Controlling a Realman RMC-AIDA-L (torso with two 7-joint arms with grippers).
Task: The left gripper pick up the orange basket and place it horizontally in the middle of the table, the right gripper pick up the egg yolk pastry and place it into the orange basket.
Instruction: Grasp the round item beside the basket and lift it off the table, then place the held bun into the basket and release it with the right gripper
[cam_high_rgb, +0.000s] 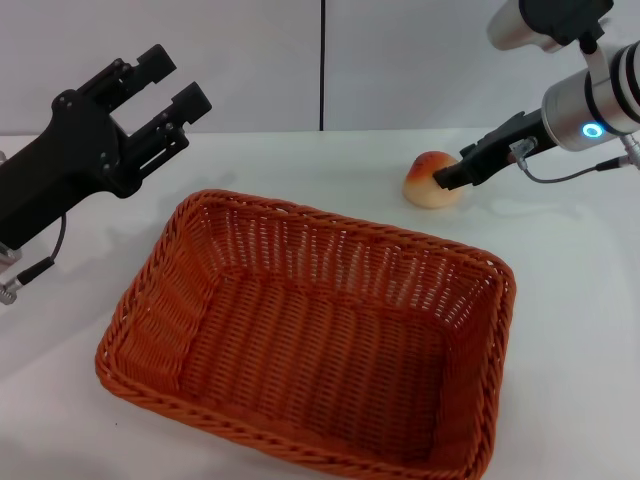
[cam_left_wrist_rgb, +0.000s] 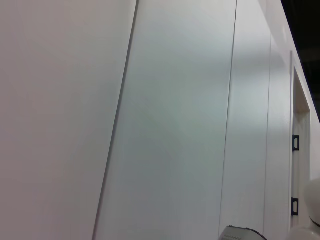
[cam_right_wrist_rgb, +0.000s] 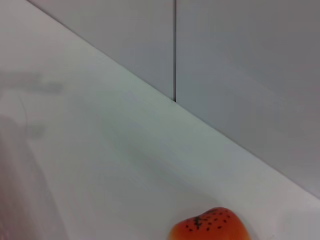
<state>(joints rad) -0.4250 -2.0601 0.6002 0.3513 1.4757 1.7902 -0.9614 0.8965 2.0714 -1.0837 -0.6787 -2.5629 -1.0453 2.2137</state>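
Observation:
The orange basket (cam_high_rgb: 300, 350) lies flat on the white table (cam_high_rgb: 580, 330), near the middle and towards the front, with nothing inside it. My left gripper (cam_high_rgb: 172, 84) hangs open and empty in the air above the basket's far left corner. The egg yolk pastry (cam_high_rgb: 430, 181) sits on the table behind the basket's far right corner. My right gripper (cam_high_rgb: 449, 177) has its dark tip against the pastry's right side, low over the table. The right wrist view shows the pastry's speckled orange top (cam_right_wrist_rgb: 210, 227) close by. The left wrist view holds mostly wall panels.
A grey panelled wall (cam_high_rgb: 320, 60) with a vertical seam runs behind the table. A thin cable (cam_high_rgb: 45, 262) loops from the left gripper back to the left arm. Bare tabletop lies between the pastry and the basket rim.

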